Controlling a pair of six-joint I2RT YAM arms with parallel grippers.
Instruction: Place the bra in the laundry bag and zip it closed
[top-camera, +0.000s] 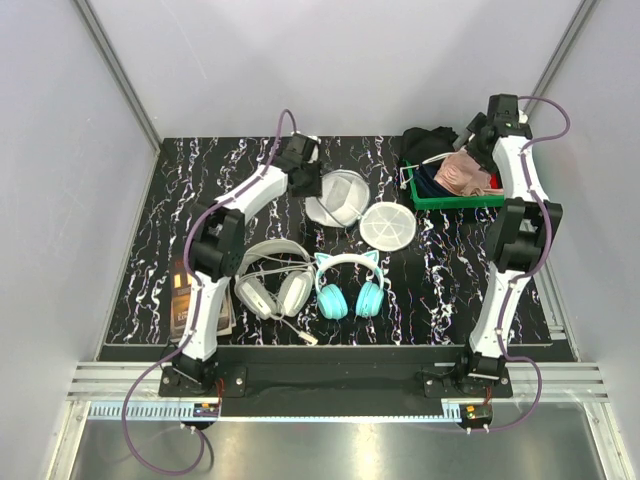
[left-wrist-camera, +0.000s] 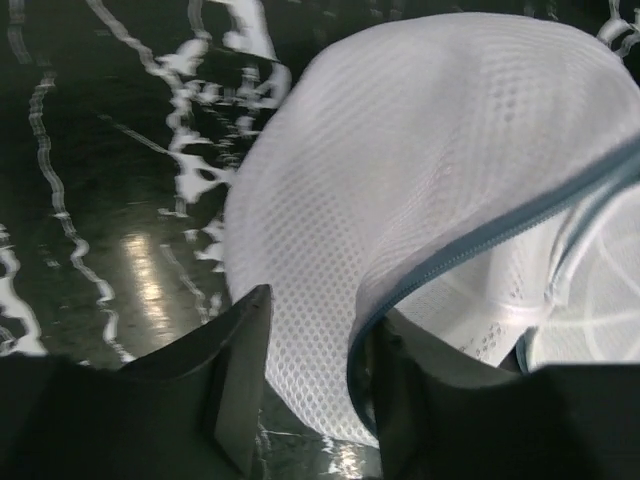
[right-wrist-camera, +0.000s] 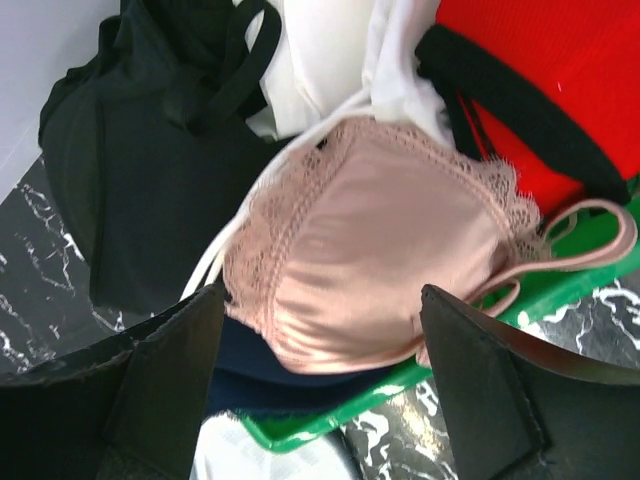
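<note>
The pale pink bra (top-camera: 462, 172) lies on top of other clothes in a green tray (top-camera: 460, 202) at the back right. In the right wrist view the bra (right-wrist-camera: 370, 250) has a lace edge and thin straps. My right gripper (top-camera: 478, 140) hovers over it, open and empty, with a jaw on either side of the cup (right-wrist-camera: 322, 295). The white mesh laundry bag (top-camera: 340, 195) lies unzipped at the back middle, its second round half (top-camera: 388, 225) folded out beside it. My left gripper (top-camera: 303, 160) is partly open and closing, its jaws straddling the bag's zippered rim (left-wrist-camera: 315, 315); the mesh dome (left-wrist-camera: 400, 150) fills that view.
A black garment (right-wrist-camera: 140, 150) and a red garment (right-wrist-camera: 540, 60) share the tray with the bra. White-grey headphones (top-camera: 272, 280) and teal cat-ear headphones (top-camera: 350, 285) lie in front of the bag. A booklet (top-camera: 185, 295) lies at the left edge.
</note>
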